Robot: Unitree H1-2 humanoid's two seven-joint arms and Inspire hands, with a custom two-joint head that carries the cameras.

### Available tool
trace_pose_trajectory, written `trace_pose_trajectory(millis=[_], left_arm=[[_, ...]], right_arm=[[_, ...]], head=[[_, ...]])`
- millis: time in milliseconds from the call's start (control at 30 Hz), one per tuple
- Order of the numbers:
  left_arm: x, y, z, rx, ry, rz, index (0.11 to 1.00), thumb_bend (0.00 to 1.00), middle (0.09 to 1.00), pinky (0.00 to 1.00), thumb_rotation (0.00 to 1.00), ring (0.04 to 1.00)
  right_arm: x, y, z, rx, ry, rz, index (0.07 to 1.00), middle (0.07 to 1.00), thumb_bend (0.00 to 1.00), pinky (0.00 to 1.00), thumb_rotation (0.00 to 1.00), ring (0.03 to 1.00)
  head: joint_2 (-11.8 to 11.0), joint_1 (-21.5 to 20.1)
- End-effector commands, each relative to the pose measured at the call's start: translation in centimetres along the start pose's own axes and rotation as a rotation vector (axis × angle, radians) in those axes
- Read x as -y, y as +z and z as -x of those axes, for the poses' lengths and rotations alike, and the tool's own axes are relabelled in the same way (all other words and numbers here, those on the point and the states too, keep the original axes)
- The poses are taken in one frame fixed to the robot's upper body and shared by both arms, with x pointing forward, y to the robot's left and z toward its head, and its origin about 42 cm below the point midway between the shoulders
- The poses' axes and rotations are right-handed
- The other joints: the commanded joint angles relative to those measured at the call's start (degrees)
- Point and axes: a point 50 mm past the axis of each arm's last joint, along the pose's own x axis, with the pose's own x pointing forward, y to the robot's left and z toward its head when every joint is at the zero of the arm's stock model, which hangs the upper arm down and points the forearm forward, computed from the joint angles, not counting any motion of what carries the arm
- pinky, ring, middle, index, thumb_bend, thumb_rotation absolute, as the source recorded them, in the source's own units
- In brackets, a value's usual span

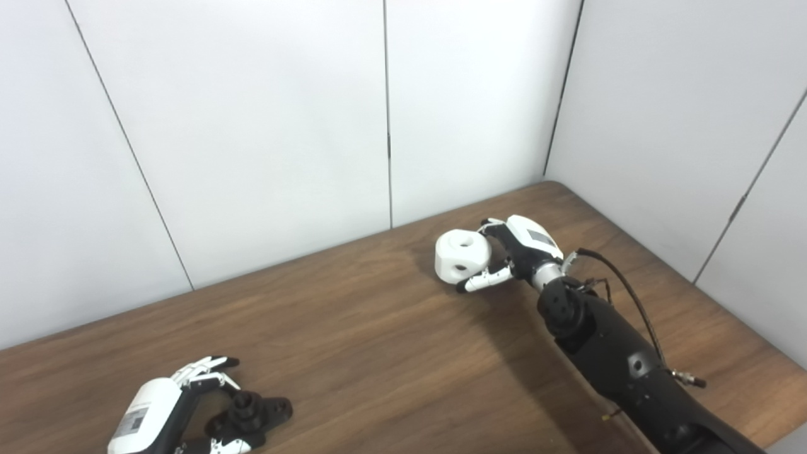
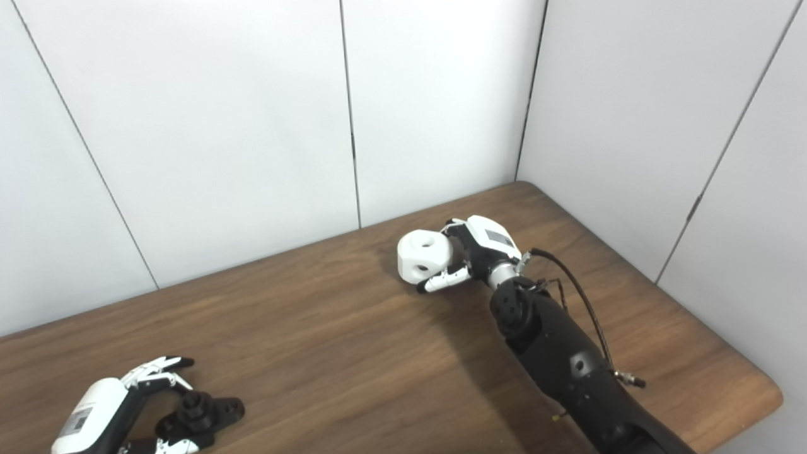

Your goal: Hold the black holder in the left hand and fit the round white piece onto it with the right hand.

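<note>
The black holder (image 1: 253,411) lies on the wooden table (image 1: 378,353) at the front left. It has a round knob on a flat base. My left hand (image 1: 183,407) reaches around it, fingers on its far side and thumb on its near side, spread and not clearly pressing on it. The round white piece (image 1: 462,254), with holes in its top and side, is at the back right of the table. My right hand (image 1: 514,249) is closed on it, thumb under its near side and fingers behind it. I cannot tell whether the piece is lifted off the table.
White wall panels (image 1: 265,126) stand close behind the table and along its right side. The table's right edge (image 1: 744,328) and rounded front corner run beside my right forearm (image 1: 621,362). Bare wood lies between the two hands.
</note>
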Motion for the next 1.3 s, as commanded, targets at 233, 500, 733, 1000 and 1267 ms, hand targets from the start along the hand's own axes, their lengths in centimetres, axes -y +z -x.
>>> trace_pose_trajectory(millis=[233,500,733,1000,1267], left_arm=[[6.3,-1.8,5.0,-0.153,-0.251,0.014,0.485,0.52,0.827,0.87,0.05,0.882],[6.2,-1.9,5.0,-0.160,-0.253,0.003,0.485,0.52,0.828,0.87,0.05,0.885],[6.3,-1.9,4.9,-0.159,-0.246,0.007,0.485,0.52,0.829,0.88,0.05,0.888],[6.3,-1.7,4.4,-0.150,-0.244,0.005,0.485,0.52,0.831,0.88,0.05,0.891],[6.5,-1.4,3.8,-0.149,-0.246,0.007,0.485,0.52,0.831,0.89,0.05,0.898]], right_arm=[[-4.0,1.5,0.2,-0.011,-0.121,-0.071,0.481,0.749,0.52,0.66,0.14,0.775],[-5.2,2.0,0.5,-0.028,-0.144,-0.091,0.480,0.737,0.52,0.64,0.14,0.760],[-5.2,2.4,0.6,-0.020,-0.162,-0.118,0.481,0.723,0.52,0.62,0.14,0.738],[-3.7,5.8,1.7,0.144,-0.082,-0.222,0.481,0.721,0.52,0.62,0.14,0.720],[-2.9,11.2,3.5,0.345,0.073,-0.209,0.482,0.726,0.52,0.65,0.14,0.731]], head=[[0.3,0.6],[0.6,1.4],[1.0,2.5],[2.1,6.7],[3.5,12.1]])
